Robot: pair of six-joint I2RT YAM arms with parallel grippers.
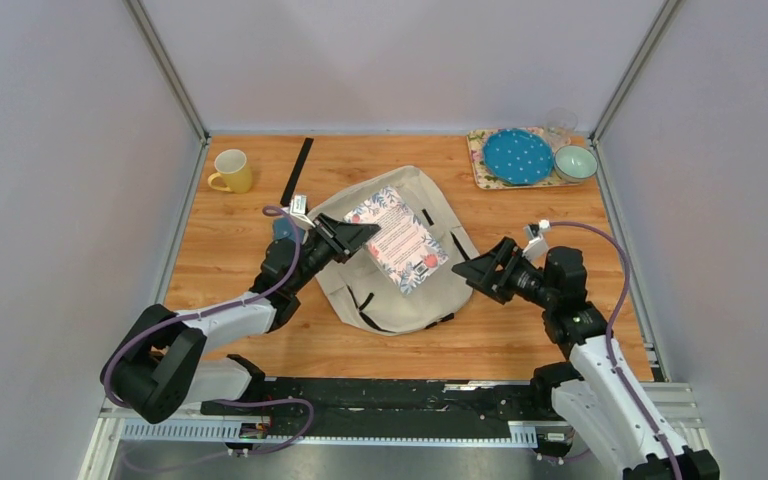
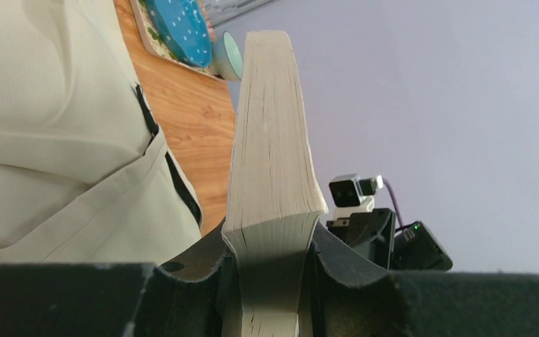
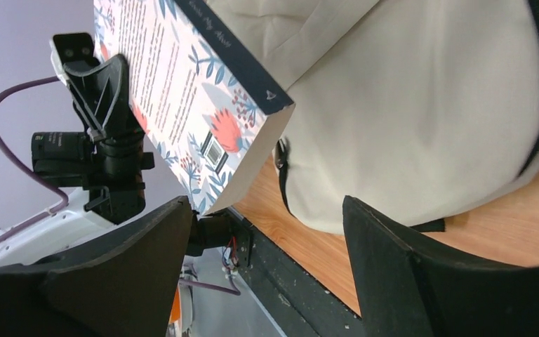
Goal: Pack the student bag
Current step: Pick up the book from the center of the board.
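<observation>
- Top external view: shows the student bag point(image 1: 400, 300) lying flat in the middle of the tabletop point(image 1: 210, 250), between the two arms, with a paperback point(image 1: 397, 238) held over its upper half.
- Over to the left wrist view: clamped hard on the paperback's page edge with the left fingers point(image 2: 182, 277), pages pinched in at the bite and the page block rising straight up between them.
- Right wrist view now: spread wide and holding nothing with the right fingers point(image 3: 407, 274), hovering just beside the bag's right-hand edge, near a black zipper pull point(image 3: 281, 151).
- Looks soft and limp, that cream fabric: creased, sagging, probably light while lying this flat.
- Likely to fold and slump if lifted from a single point.
- Best taken by something firmer, judging from here: a black strap point(image 1: 365, 302), or the seam right beside the zip, pinching the cloth rather than pushing on it.
- Worth lifting the rim with the right fingers while sliding the paperback in with the left, or else expect the mouth to collapse shut.
- Can't tell from any view whether the main zip is open.
- Not fragile, not slippery, only floppy, and apt to drag across the wood if tugged sideways.
</observation>
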